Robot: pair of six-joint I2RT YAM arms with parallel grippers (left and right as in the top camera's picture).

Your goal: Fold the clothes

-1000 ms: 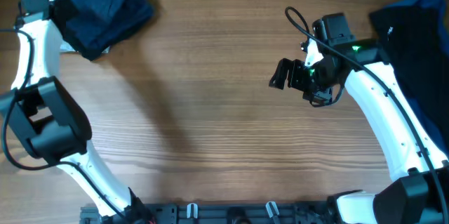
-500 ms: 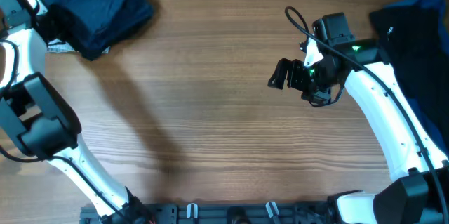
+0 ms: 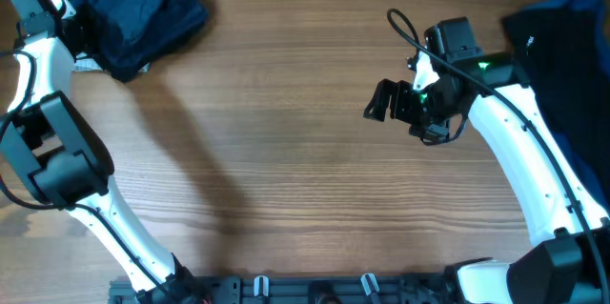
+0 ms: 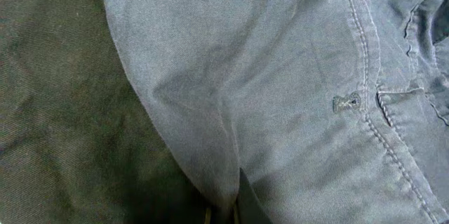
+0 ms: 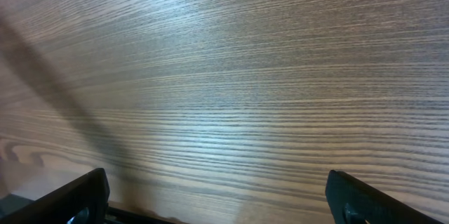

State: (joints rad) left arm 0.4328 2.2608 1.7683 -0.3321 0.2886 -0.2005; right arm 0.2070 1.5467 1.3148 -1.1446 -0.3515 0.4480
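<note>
A crumpled dark blue pile of clothes point(image 3: 133, 9) lies at the table's far left corner. My left gripper point(image 3: 78, 30) is at the pile's left edge. In the left wrist view a fold of blue-grey stitched garment point(image 4: 280, 76) runs down into my left gripper point(image 4: 223, 213), which is shut on it, over darker cloth point(image 4: 56, 112). My right gripper point(image 3: 381, 104) hovers over bare wood right of the middle. It is open, with its fingers point(image 5: 77, 196) wide apart and nothing between them.
A second dark blue heap of clothes point(image 3: 562, 37) lies along the right edge, beside the right arm. The wooden table point(image 3: 286, 152) lies between the two arms. A rail with clips point(image 3: 305, 287) runs along the near edge.
My left gripper has shifted at the pile's left edge and closed on a fold of the blue garment. The right arm has stayed put.
</note>
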